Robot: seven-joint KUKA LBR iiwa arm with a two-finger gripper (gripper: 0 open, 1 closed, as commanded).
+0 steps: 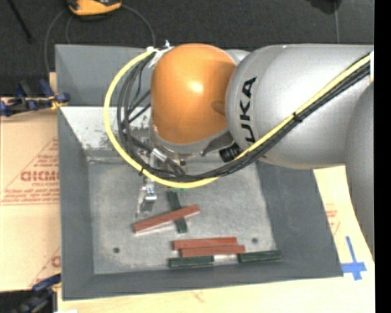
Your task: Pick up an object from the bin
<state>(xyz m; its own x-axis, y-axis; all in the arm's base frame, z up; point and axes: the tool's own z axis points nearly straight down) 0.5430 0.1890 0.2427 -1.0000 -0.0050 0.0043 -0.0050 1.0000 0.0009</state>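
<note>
My gripper (146, 201) hangs below the orange wrist cover, over the middle left of the bin floor. One metal fingertip shows there, just above the left end of a reddish-brown flat stick (158, 222). That stick lies slanted, crossed by a short dark green stick (177, 212). Nothing shows between the fingers.
Toward the bin's front lie two more reddish-brown sticks side by side and two short dark green sticks end to end with a gap between. The arm and its yellow cable loop cover the back of the bin. Bare floor lies at the left and right.
</note>
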